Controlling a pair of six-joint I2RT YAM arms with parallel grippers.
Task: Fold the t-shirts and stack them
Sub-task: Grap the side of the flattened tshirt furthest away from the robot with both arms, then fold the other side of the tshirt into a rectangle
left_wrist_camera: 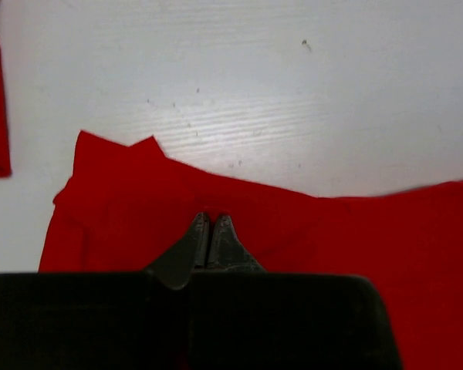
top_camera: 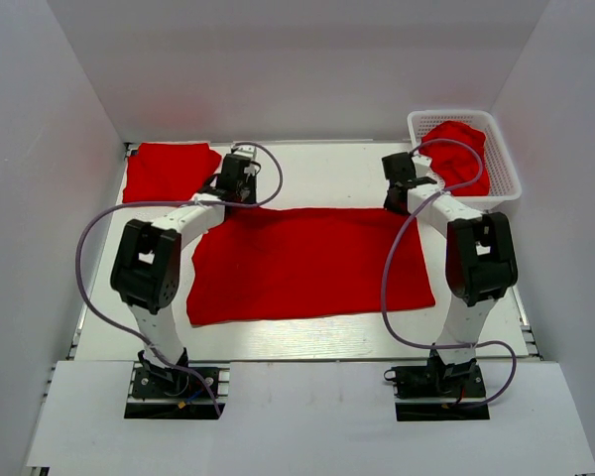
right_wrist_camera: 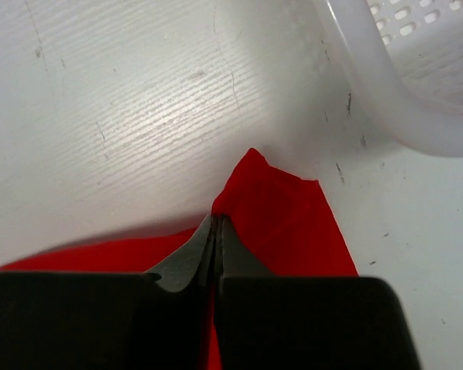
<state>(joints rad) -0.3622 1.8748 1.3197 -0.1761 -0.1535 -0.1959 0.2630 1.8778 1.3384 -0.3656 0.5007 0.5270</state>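
Spread flat on surface, long axis left to right: red t-shirt. Pinched at far corners by left gripper and right gripper, both pressed together on cloth. Near hem free, straight back from both; probable fold that way.

I'm looking into a lab test booth: plain white walls boxing in a bare white table.

Spread t-shirt centre, folded t-shirt far left, basket far right
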